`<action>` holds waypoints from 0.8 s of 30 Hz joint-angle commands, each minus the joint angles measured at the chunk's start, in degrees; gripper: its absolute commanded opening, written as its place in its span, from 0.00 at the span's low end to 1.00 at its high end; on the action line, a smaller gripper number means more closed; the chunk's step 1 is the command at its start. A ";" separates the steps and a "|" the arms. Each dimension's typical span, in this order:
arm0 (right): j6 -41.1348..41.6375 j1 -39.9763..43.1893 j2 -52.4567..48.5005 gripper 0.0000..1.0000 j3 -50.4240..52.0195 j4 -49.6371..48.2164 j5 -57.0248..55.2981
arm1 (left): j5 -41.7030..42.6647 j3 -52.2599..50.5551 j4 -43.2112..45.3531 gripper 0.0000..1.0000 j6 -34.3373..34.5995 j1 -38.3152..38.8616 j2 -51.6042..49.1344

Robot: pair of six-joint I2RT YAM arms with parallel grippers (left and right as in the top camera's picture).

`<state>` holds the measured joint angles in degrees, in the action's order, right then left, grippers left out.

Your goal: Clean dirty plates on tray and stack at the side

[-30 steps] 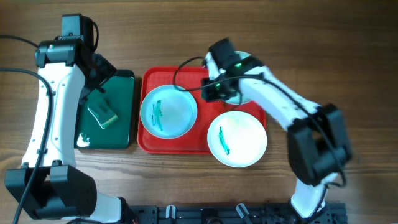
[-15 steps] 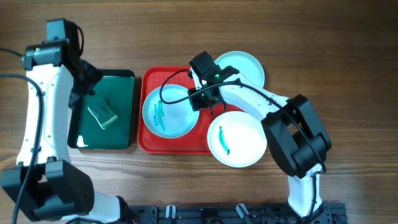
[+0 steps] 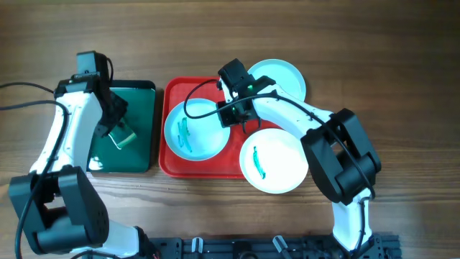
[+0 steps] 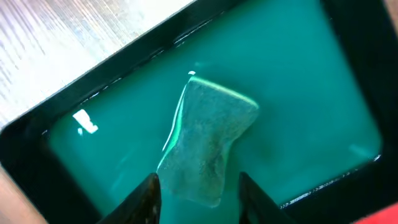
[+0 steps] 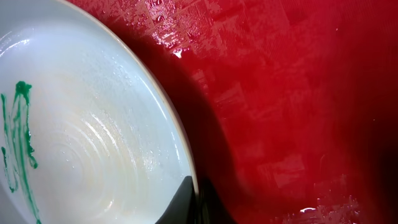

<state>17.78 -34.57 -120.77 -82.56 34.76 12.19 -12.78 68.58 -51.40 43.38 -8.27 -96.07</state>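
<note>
Left gripper [image 4: 198,194] apart, jaws straddling the sponge [image 4: 208,146] just beneath: descend squarely, then close across its waist. Right gripper [image 5: 196,202] seemingly clamped on the plate [image 5: 93,124] rim; brace it firmly for wiping.

Brown wood-grain table [image 3: 402,43], evenly lit.

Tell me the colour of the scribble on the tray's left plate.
Green; the scribble on that plate shows best in the right wrist view.

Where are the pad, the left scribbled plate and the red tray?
pad [image 4: 208,143]: left wrist view, middle of its top face.
left scribbled plate [image 3: 205,129]: overhead view, bare floor right of the scribble.
red tray [image 3: 172,167]: overhead view, bare lower-left corner.
</note>
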 commanded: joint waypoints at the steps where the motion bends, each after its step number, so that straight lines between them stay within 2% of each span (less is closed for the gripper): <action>1: 0.46 0.02 -2.27 0.04 -0.31 -0.07 -1.05 | -0.59 -1.62 3.08 0.34 -2.56 -0.22 -0.85; 4: 0.46 0.02 -2.27 0.04 -0.31 -0.07 -1.05 | -0.57 -1.62 4.15 0.34 -2.62 -0.22 -2.45; 9: 0.46 0.02 -2.27 0.05 -0.31 -0.07 -1.07 | 0.00 -1.62 5.20 0.42 -2.64 -0.22 -7.87; 12: 0.44 0.02 -2.27 0.04 -0.31 -0.07 -1.07 | 1.86 -1.62 6.08 0.41 -2.71 -0.22 -11.78; 14: 0.44 0.02 -2.27 0.04 -0.31 -0.07 -1.07 | 4.31 -1.62 7.78 0.38 -5.49 -0.20 -13.88; 17: 0.44 0.02 -2.27 0.05 -0.31 -0.07 -1.07 | 5.03 -1.62 8.83 0.28 -5.86 -0.22 -15.91; 20: 0.44 0.02 -2.27 0.04 -0.31 -0.17 -1.05 | 5.03 -1.62 8.79 0.04 -5.86 -0.22 -16.20; 23: 0.44 0.02 -2.27 0.04 -0.31 -0.17 -1.05 | 5.05 -1.44 8.52 0.04 -6.16 -0.22 -15.91; 24: 0.44 0.02 -2.27 0.04 -0.31 -0.17 -1.03 | 5.31 -0.85 7.78 0.04 -8.20 -0.22 -15.30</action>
<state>17.78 -34.57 -120.81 -82.56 34.65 12.21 -10.68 67.42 -43.46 37.76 -8.43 -109.54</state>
